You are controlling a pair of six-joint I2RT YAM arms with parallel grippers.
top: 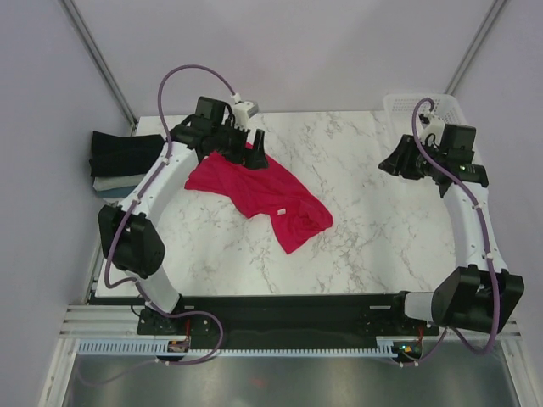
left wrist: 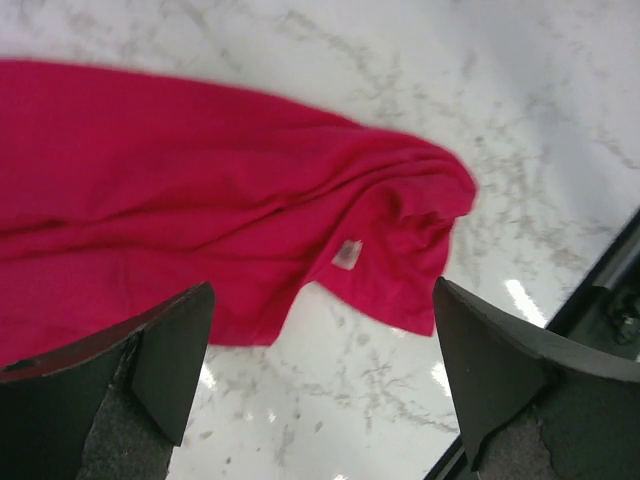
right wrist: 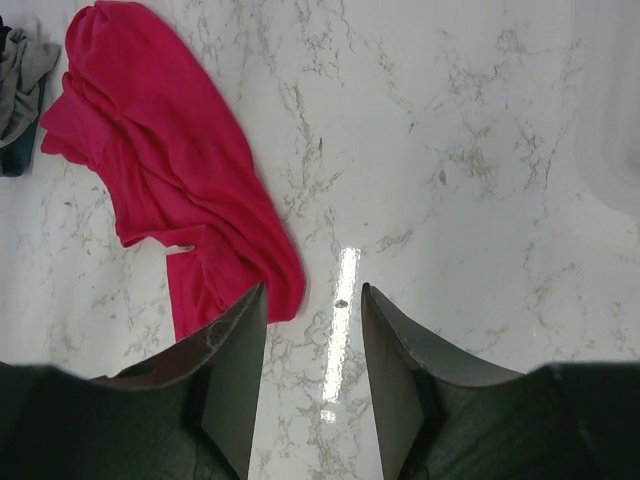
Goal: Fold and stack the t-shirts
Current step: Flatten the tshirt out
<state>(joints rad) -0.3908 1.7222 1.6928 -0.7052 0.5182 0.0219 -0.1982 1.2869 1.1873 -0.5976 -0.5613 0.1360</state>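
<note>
A crimson-red t-shirt [top: 254, 191] lies crumpled and unfolded on the marble table, left of centre. It also shows in the left wrist view [left wrist: 200, 200], with a white tag [left wrist: 347, 254], and in the right wrist view [right wrist: 150, 170]. My left gripper [top: 254, 151] hovers over the shirt's far edge, wide open and empty [left wrist: 320, 370]. My right gripper [top: 387, 164] is open and empty [right wrist: 312, 370], over bare table to the right of the shirt. A stack of folded shirts [top: 119, 161] sits at the far left, black on top, pale grey and blue below.
A white mesh basket [top: 420, 106] stands at the table's far right corner. The table [top: 365, 229] is bare marble to the right of the red shirt. The black front rail [left wrist: 610, 290] shows beyond the shirt in the left wrist view.
</note>
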